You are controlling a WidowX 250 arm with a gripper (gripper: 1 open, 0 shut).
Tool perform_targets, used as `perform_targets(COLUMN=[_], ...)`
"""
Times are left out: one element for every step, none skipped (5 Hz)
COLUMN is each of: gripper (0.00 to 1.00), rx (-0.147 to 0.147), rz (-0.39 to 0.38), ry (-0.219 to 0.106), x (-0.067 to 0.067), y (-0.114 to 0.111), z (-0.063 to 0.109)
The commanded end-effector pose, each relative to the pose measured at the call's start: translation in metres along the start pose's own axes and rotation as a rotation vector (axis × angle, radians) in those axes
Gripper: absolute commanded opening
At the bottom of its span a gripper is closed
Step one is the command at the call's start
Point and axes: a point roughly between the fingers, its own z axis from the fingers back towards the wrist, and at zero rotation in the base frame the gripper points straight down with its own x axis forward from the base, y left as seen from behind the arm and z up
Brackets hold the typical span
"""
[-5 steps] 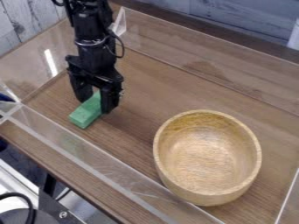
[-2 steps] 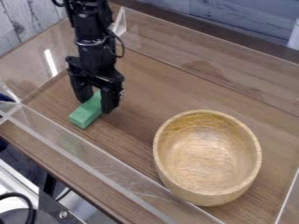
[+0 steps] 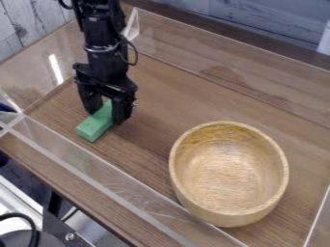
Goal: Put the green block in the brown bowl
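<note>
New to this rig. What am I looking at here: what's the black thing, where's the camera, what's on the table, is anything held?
The black thing is a single robot arm, and its gripper points straight down at the table. There is only one view, from a camera set above and to one side, looking down across the wooden table, which has clear plastic walls around it. Two objects lie on it: a small green block at the left, and a large brown bowl at the lower right, which is empty. The jaws are open and stand down around the far end of the block, one on each side. Nothing is held yet; the block lies flat on the table.
</note>
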Motion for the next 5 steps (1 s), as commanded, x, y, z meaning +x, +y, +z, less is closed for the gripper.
perform_targets(gripper=[0.0, 0.0, 0.0, 0.0, 0.0], rx=[0.023, 0.02, 0.011, 0.004, 0.0], rz=[0.012, 0.015, 0.015, 0.015, 0.014], ry=[-0.042, -0.043, -0.055, -0.064, -0.077], x=[0.011, 0.013, 0.016, 0.019, 0.025], y=[0.008, 0.008, 0.007, 0.007, 0.007], z=[0.008, 0.007, 0.015, 0.023, 0.035])
